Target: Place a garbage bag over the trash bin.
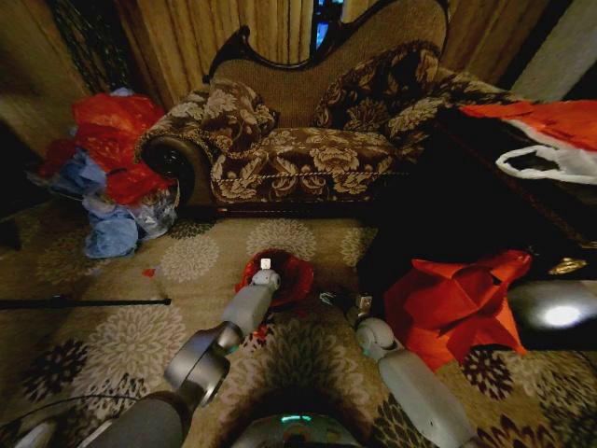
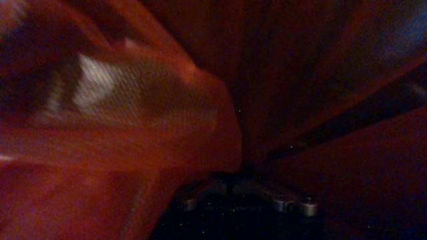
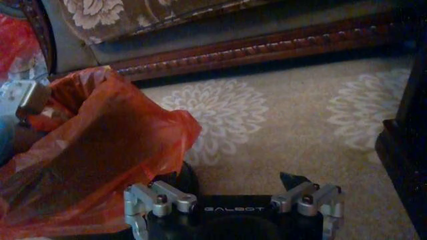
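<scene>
the garbage bag [image 1: 284,275] sits draped on the trash bin [image 3: 179,178] on the carpet [image 1: 140,355] before the sofa [image 1: 308,140]. left gripper [image 1: 266,273] inside the bag, jaws unreadable; right gripper [image 3: 233,200] beside it, jaws apart, empty. next: spread the rim evenly.

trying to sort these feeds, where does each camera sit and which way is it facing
Head: looks forward and down at the sofa, both arms reaching to the garbage bag.
Left wrist: pressed into the garbage bag, the left gripper base dim.
Right wrist: faces the carpet, the right gripper open.
All share the garbage bag.
</scene>
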Robot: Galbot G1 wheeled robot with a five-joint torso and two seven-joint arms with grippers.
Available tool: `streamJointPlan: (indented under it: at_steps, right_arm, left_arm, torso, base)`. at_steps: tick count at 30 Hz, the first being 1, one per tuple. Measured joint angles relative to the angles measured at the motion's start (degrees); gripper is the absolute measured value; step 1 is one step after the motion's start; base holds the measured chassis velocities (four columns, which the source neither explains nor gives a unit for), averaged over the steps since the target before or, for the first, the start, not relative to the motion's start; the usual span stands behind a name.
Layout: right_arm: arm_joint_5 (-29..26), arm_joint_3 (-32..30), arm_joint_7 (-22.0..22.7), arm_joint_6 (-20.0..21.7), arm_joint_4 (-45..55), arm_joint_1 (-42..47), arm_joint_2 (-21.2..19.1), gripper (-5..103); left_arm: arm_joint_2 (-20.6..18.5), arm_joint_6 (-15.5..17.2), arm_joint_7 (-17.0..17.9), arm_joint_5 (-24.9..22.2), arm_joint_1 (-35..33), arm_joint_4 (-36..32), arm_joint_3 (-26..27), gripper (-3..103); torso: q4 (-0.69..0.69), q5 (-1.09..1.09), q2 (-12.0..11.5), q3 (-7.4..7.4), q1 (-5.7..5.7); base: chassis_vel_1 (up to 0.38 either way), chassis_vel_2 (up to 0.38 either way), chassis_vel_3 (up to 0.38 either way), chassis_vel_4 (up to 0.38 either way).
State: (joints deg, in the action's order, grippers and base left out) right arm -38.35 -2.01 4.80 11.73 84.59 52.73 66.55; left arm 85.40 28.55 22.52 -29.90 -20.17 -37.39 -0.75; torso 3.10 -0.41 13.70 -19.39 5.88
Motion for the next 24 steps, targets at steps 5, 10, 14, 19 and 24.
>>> streamJointPlan:
  at_steps: [5, 10, 14, 19, 24]
  right_arm:
    - [0.20, 0.06, 0.12, 0.02, 0.29, 0.40, 0.02, 100]
    - [0.36, 0.10, 0.25, 0.06, 0.46, 0.53, 0.08, 100]
    - [0.46, 0.14, 0.28, 0.08, 0.51, 0.56, 0.23, 100]
    - [0.56, 0.13, 0.22, 0.08, 0.50, 0.91, 0.28, 100]
    - [0.59, 0.11, -0.02, 0.06, 0.45, 1.04, 0.24, 100]
  left_arm:
    - [-0.53, -0.83, -1.46, 1.52, -0.90, -4.74, -0.62, 0]
    - [-0.42, -1.07, -3.04, 2.89, -0.95, -6.24, -1.34, 0]
    - [-0.22, -0.46, -7.12, 5.96, -0.83, -6.63, -2.29, 0]
    - [0.43, 2.06, -12.23, 7.87, -0.37, -5.17, -2.46, 0]
    - [0.40, 5.14, -16.52, 8.50, -0.01, -4.23, -2.46, 0]
  torso:
    - [0.02, 0.00, 0.00, 0.00, 0.00]
    - [0.01, 0.00, 0.00, 0.00, 0.00]
    - [0.01, 0.01, 0.00, 0.00, 0.00]
    - [0.03, 0.00, 0.00, 0.00, 0.00]
    - [0.02, 0.00, 0.00, 0.00, 0.00]
  base:
    - [0.000, 0.000, 0.000, 0.000]
    - [0.000, 0.000, 0.000, 0.000]
    - [0.000, 0.000, 0.000, 0.000]
    - [0.000, 0.000, 0.000, 0.000]
    - [0.000, 0.000, 0.000, 0.000]
